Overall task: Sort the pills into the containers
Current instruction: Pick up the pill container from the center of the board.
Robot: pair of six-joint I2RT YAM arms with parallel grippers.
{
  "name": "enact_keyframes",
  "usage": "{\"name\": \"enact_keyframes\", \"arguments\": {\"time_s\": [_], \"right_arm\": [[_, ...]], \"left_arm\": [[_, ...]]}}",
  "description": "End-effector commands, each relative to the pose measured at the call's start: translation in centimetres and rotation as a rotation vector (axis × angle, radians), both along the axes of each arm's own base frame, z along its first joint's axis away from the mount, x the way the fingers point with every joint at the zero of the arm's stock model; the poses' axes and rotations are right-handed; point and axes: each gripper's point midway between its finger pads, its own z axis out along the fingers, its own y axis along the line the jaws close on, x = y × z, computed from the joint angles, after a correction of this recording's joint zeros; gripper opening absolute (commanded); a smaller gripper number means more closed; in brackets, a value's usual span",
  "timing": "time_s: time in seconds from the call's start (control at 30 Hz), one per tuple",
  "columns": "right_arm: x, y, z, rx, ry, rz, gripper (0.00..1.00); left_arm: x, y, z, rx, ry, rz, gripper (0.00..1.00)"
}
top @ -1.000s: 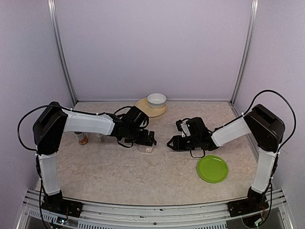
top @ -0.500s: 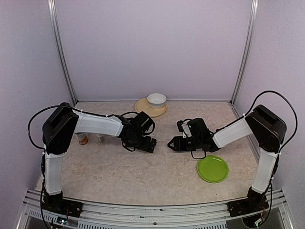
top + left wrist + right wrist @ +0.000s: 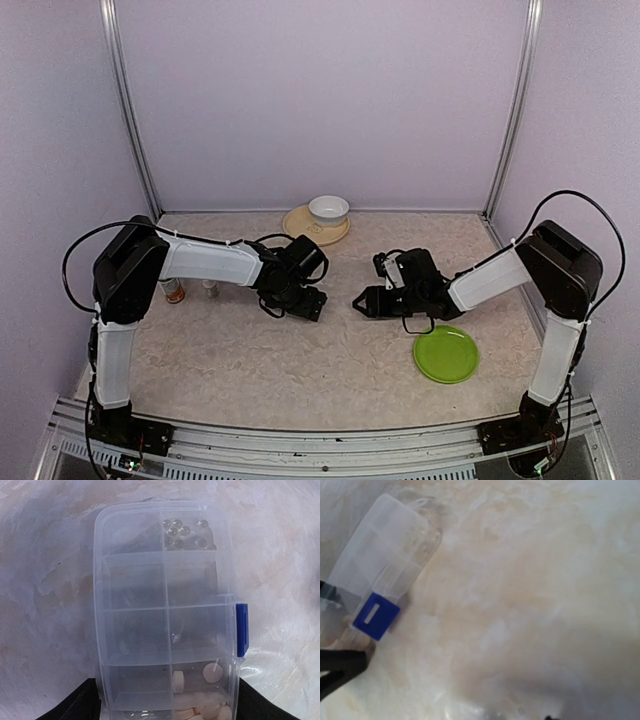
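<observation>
The containers are one clear pill box point(image 3: 165, 605) with a blue latch point(image 3: 241, 630), lying flat on the marbled table. Pale round pills point(image 3: 212, 672) fill its near right compartment, and clear beads point(image 3: 182, 532) sit in the far right one. My left gripper point(image 3: 305, 302) is down over the box, which it hides from above. Its black fingers point(image 3: 80, 705) press against both long sides. The right wrist view shows the box point(image 3: 380, 560) and its latch point(image 3: 376, 616) at the left. My right gripper point(image 3: 364, 300) hovers just right of the box; its jaws hardly show.
A white bowl point(image 3: 328, 209) on a tan plate point(image 3: 300, 228) stands at the back. A green plate point(image 3: 446, 353) lies near the right arm. Two small bottles point(image 3: 173, 291) point(image 3: 211, 289) stand behind the left forearm. Walls close in the back and sides.
My left gripper has dropped onto the pill box, covering it from above, and its jaws have narrowed against the box's sides. The right gripper has barely shifted.
</observation>
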Motion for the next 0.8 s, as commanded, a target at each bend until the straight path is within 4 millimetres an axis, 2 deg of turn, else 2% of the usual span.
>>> {"name": "enact_keyframes", "arguments": {"time_s": [0.0,0.3,0.5,0.67,0.77], "right_arm": [[-0.2,-0.9,0.0,-0.007,0.007,-0.010,0.55],[0.0,-0.5,1.2,0.033,0.013,0.019,0.56],[-0.6,0.9,2.0,0.105,0.054,0.091,0.57],[-1.7,1.6,3.0,0.209,0.114,0.154,0.57],[-2.5,2.1,3.8,0.273,0.155,0.201,0.57]], "left_arm": [[-1.1,-0.1,-1.6,0.031,0.051,-0.048,0.80],[-2.2,-1.6,-1.0,-0.032,0.050,-0.207,0.58],[-2.7,-2.3,1.0,-0.045,0.008,-0.308,0.55],[-4.5,-3.8,2.9,-0.047,-0.029,-0.416,0.51],[-5.5,-4.1,3.2,-0.021,-0.058,-0.457,0.50]]}}
